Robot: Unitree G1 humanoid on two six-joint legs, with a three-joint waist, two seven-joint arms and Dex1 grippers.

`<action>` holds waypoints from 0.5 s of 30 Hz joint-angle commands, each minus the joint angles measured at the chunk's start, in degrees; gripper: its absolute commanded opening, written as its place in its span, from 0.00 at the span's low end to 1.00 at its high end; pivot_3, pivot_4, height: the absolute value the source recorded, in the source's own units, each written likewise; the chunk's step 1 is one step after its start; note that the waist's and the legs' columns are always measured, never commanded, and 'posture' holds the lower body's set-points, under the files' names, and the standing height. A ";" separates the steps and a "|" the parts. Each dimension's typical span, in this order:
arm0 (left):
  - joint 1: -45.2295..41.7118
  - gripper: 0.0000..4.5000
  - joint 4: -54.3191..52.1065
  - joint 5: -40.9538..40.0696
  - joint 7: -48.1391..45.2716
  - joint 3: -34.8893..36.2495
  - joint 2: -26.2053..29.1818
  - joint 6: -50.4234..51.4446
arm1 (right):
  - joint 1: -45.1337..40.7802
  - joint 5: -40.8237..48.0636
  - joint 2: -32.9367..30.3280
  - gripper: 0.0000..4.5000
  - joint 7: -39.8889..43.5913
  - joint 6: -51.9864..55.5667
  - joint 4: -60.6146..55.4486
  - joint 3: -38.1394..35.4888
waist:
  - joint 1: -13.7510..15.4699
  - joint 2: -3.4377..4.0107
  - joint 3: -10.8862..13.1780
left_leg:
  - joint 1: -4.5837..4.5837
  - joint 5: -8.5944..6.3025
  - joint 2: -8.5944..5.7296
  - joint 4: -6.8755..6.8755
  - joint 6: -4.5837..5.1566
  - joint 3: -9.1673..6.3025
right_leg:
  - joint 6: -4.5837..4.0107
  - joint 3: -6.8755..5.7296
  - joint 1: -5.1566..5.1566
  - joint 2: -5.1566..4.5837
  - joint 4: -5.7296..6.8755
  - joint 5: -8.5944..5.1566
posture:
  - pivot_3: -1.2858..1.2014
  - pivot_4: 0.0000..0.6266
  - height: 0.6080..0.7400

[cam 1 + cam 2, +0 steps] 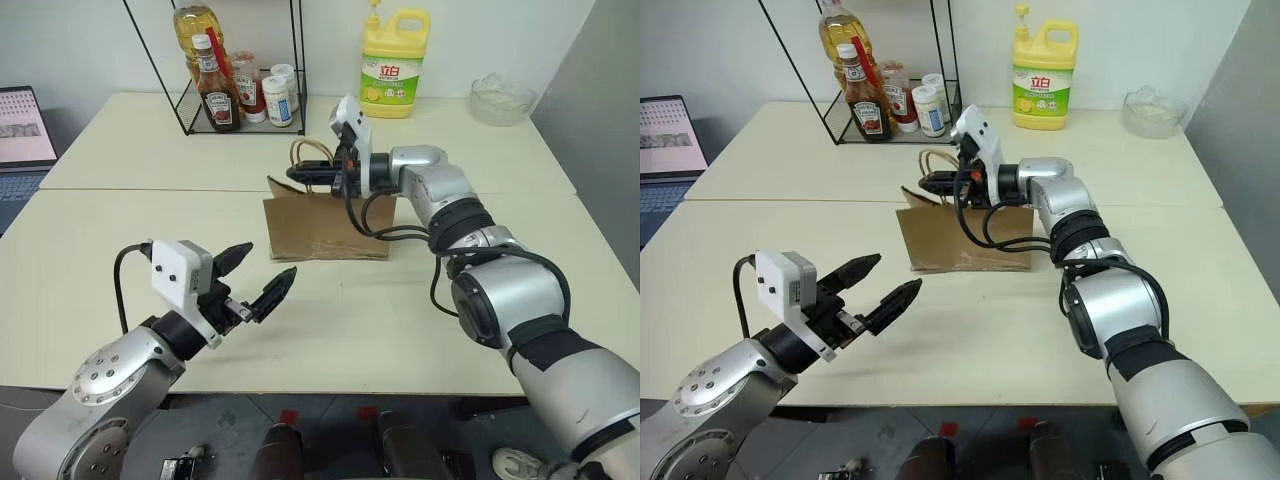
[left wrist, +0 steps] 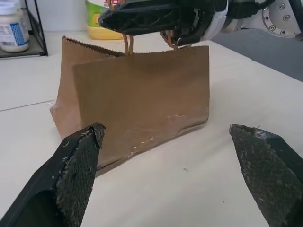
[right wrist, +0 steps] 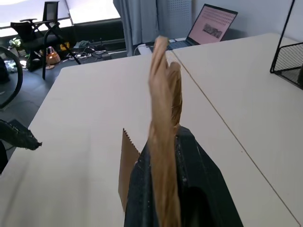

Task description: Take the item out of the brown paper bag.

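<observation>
bag status: plain brown kraft paper bag [image 1: 325, 222], creased, stands upright mid-table on the cream tabletop [image 1: 120, 270], serrated mouth edge up, long side facing the robot.

right gripper [image 1: 312, 174]: black fingers pressed together on the thin tan loop handles [image 1: 310, 152] at the bag's top edge. right wrist view confirms it, handle paper pinched between the closed fingers [image 3: 189, 189]. arm reaches across from the right w/ gripper pointing leftward along the bag's long axis, so the mouth is held from above.

left gripper [image 1: 872, 286]: fingers spread wide apart, nothing between them. sits near the table's front edge, well apart from the bag, pointing toward the bag's front-left corner. left wrist view looks at a slant at the bag's broad face between its two pads [image 2: 78, 175].

item: small bottle w/ blue cap can't be seen (presumably inside the bag, can't confirm from here).

key relation: bag lies ahead and to the right of the left gripper; opening faces up, not toward it. left is the free arm, so judgement is that left goes in. it would need to rise above the rim and come down into the mouth beside the right fingers (tight, clash risk w/ the right gripper and handles).

bg, not involved: black wire rack [image 1: 240, 60] w/ sauce bottles, yellow detergent jug [image 1: 393, 65].
</observation>
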 commanded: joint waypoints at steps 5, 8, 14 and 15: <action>0.55 1.00 -1.36 -0.28 -0.36 0.95 1.07 -2.12 | -2.20 -1.72 0.60 0.09 0.82 -3.59 0.92 -0.36 | 0.00 0.00 0.00 | 0.00 0.00 0.00 0.01 0.00 0.00 | 0.00 0.00 0.01 0.00 0.00 0.00 | 0.52 0.24 1.00; -0.58 1.00 0.06 -0.09 -1.34 0.48 1.79 -2.36 | -2.43 -2.11 -0.09 0.30 0.27 -3.40 1.28 -0.90 | 0.00 0.00 0.00 | 0.01 0.00 0.00 0.01 0.00 0.00 | 0.00 0.00 0.01 0.00 0.01 0.00 | 0.52 0.24 1.00; -3.37 1.00 3.13 -0.41 -4.23 -0.36 3.58 -2.53 | -2.74 -1.88 -2.70 0.77 0.53 -2.55 0.34 -1.56 | 0.02 0.00 0.00 | 0.01 0.00 0.00 0.01 0.00 0.00 | 0.00 -0.01 0.01 0.00 0.01 0.00 | 0.52 0.24 1.00; -4.19 1.00 4.14 -0.81 -5.15 0.06 4.25 -2.40 | -2.80 -1.74 -3.81 0.86 1.03 -2.03 -0.21 -1.74 | 0.03 0.00 0.00 | 0.01 0.00 0.00 0.01 0.00 0.01 | 0.00 0.00 0.01 0.00 0.01 0.00 | 0.52 0.24 1.00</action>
